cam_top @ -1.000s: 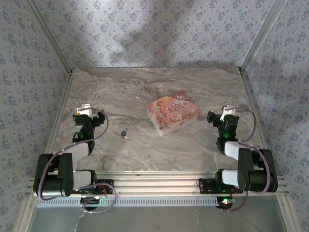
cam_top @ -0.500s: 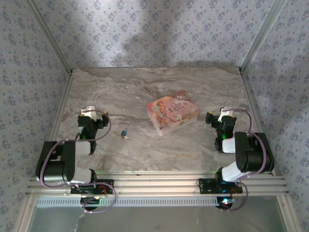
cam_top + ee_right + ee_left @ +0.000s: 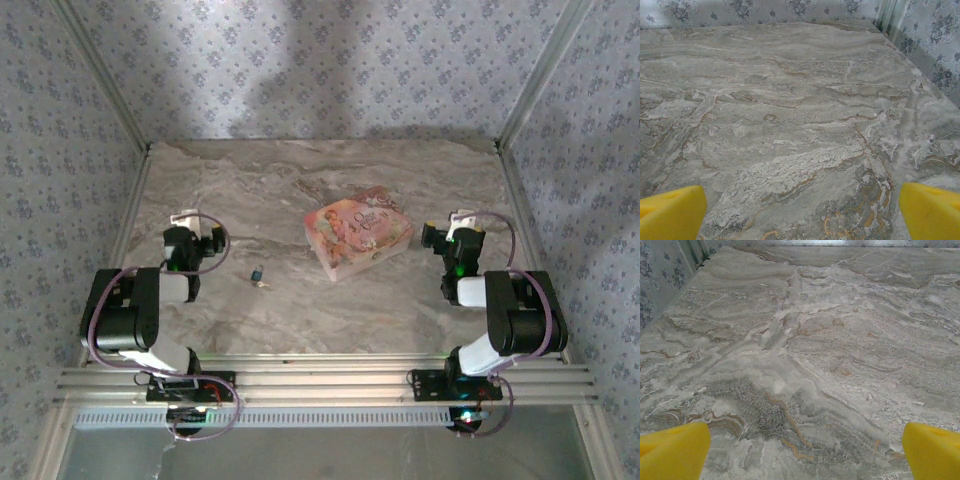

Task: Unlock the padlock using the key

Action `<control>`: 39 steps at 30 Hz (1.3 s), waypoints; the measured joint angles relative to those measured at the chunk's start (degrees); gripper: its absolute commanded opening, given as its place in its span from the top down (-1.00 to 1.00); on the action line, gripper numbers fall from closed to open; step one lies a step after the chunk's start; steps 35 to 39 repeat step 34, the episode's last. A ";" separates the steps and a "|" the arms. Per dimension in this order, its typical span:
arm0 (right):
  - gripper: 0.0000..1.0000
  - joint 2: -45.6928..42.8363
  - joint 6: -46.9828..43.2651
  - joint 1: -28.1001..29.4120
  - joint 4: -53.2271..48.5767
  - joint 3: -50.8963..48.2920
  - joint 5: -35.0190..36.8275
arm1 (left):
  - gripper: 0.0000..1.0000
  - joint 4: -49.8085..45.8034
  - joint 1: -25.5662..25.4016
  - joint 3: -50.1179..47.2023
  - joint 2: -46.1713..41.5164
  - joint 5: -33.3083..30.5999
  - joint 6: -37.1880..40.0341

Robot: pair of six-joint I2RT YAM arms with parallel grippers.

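The tiny blue padlock [image 3: 258, 271] lies on the marble table left of centre, with the small pale key [image 3: 264, 284] right beside it on the near side. My left gripper [image 3: 187, 226] hovers to the left of them, open and empty. In the left wrist view its yellow pads [image 3: 673, 450] stand far apart over bare marble, and the left gripper [image 3: 802, 460] holds nothing. My right gripper [image 3: 458, 226] is at the table's right side, far from the padlock. It is open too, with the right gripper [image 3: 800, 215] and its yellow pads [image 3: 671, 212] spread over bare table.
A pink illustrated box [image 3: 358, 233] lies at the table's centre, between the padlock and the right gripper. Metal rails [image 3: 130, 215] and patterned walls close the table on the left, right and far sides.
Both arms have raised their elbows off the base rail and their grippers have shifted slightly inward. The padlock, key and box have not moved.
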 measured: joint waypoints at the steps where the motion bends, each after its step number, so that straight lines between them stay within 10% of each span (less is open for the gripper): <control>1: -1.00 0.00 0.00 0.00 0.00 0.00 0.00 | -0.96 0.02 0.00 0.00 0.00 -0.02 0.00; 39: -1.00 0.09 -0.66 0.15 -0.42 0.00 0.52 | -0.96 0.00 0.00 0.00 0.00 -0.02 0.00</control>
